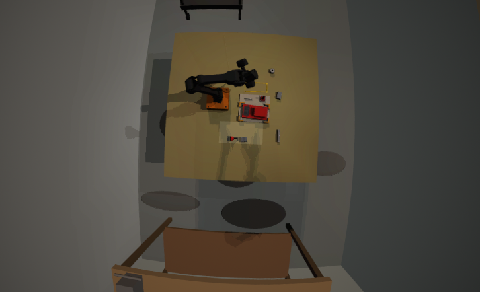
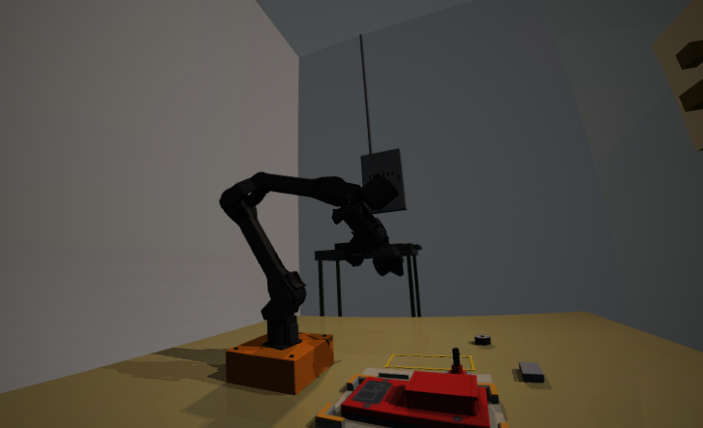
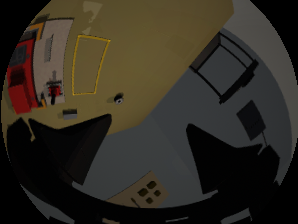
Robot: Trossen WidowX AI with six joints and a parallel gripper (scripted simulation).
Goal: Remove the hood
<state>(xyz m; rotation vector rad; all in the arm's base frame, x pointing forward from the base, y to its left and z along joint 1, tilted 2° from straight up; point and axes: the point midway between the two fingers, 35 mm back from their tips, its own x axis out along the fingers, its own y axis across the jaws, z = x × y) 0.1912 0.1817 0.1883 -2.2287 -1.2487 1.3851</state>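
Fingers (image 2: 374, 261) spread wide, nothing held, raised high over table (image 1: 198, 156). Hood (image 2: 373, 393) seated on car (image 2: 442, 396), well below and ahead of fingers. Descent to be centred over hood, edges straddled squarely before closing.

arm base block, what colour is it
Orange base block, clearest in the exterior view.

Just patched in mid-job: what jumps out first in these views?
The red toy car stands out, sitting on its pale fixture plate right of the arm's orange base, its hood apparently not yet removed. The black arm hangs high above the table, its hand open and holding nothing. Just beyond the car, the yellow-outlined marked area holds no part yet.
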